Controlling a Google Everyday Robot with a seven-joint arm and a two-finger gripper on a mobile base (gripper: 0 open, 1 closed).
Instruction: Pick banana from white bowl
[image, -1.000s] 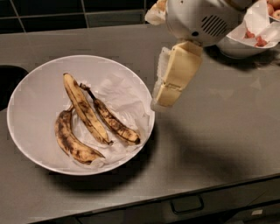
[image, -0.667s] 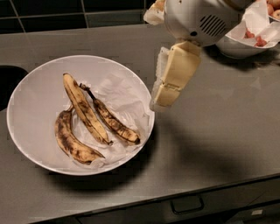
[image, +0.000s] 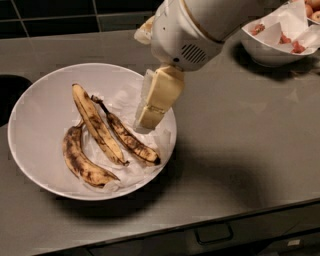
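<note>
Spotted the gripper (image: 148, 119) hanging above the white bowl's (image: 35, 107) right side, close to the banana (image: 97, 125) — can't tell if clenched or released.

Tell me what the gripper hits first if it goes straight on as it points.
Probably the crumpled paper in the white bowl, right of the thin dark banana: the gripper points down and slightly left over it. Depth is unclear.

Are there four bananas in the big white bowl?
No, just three lie in the bowl: the long banana, a curved one, a dark one, with the claw above the bowl's right part.
</note>
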